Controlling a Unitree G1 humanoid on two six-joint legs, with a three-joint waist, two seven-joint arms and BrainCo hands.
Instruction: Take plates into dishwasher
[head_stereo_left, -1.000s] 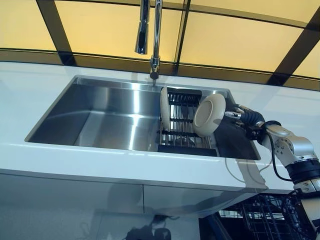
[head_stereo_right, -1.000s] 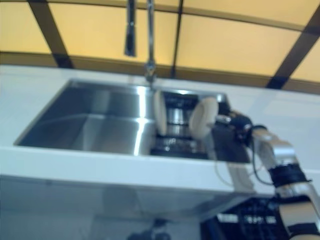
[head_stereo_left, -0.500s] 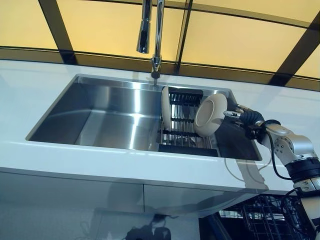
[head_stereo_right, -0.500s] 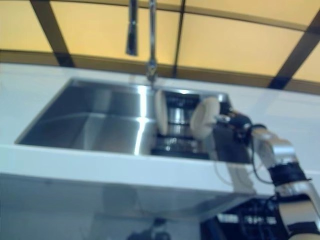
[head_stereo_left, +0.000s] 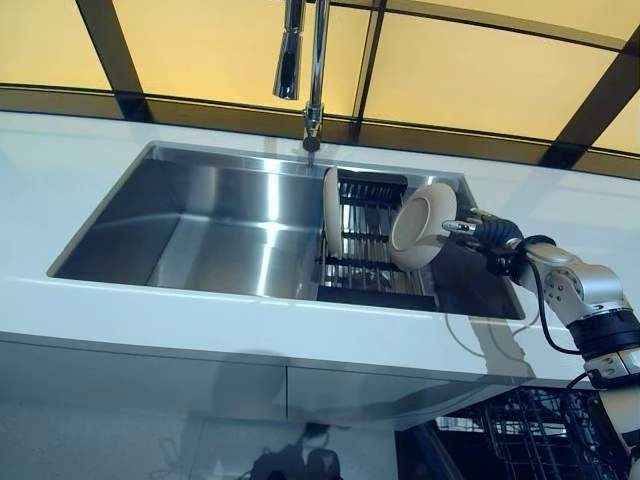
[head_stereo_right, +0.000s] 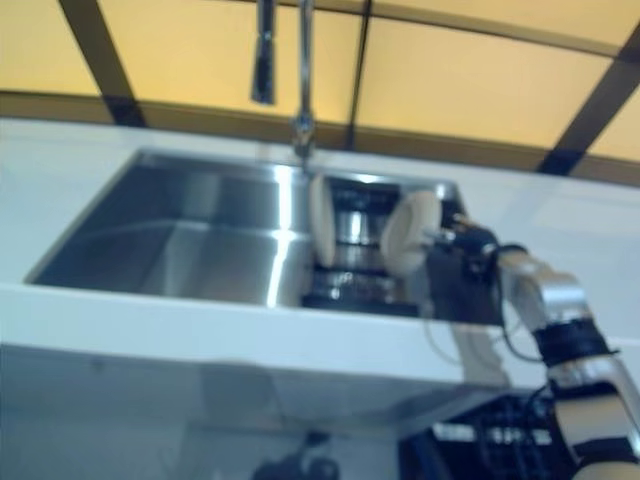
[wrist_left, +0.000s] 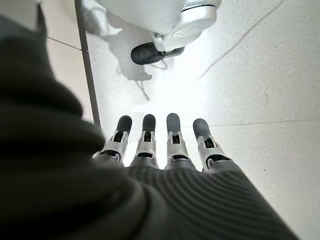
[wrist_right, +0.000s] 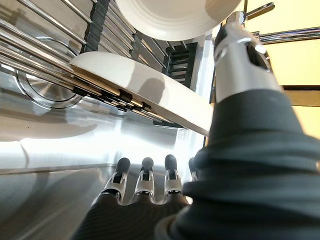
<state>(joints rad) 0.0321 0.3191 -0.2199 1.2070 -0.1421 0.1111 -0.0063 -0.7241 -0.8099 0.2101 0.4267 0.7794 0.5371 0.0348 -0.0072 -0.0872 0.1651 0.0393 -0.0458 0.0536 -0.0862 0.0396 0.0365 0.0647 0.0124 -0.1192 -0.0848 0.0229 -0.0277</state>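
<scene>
The cream round ceramic plate (head_stereo_left: 421, 228) sits tilted at the right end of the black wire dish rack (head_stereo_left: 367, 250) inside the stainless steel sink (head_stereo_left: 215, 225). Its hollow face is turned toward the right robot hand (head_stereo_left: 482, 231), which is at the plate's right edge. In the right wrist view the plate's rim (wrist_right: 150, 87) lies near the thumb (wrist_right: 239, 55) but clear of the row of fingers (wrist_right: 145, 180), so the right robot hand is not gripping the plate; the fingers are open and straight. A second cream round plate (head_stereo_left: 331, 208) stands upright on edge at the left end of the same rack, apart from the first one; it shows in the right wrist view as the round white disc (wrist_right: 172, 17) further off.

A chrome tap (head_stereo_left: 304, 60) rises behind the sink. The white worktop (head_stereo_left: 60, 170) surrounds the basin. A dark wire dishwasher basket (head_stereo_left: 530, 440) shows below the worktop at lower right.

The left robot hand (wrist_left: 160, 145) shows only in its own wrist view, fingers straight, holding nothing, over a pale speckled floor (wrist_left: 260, 90).
</scene>
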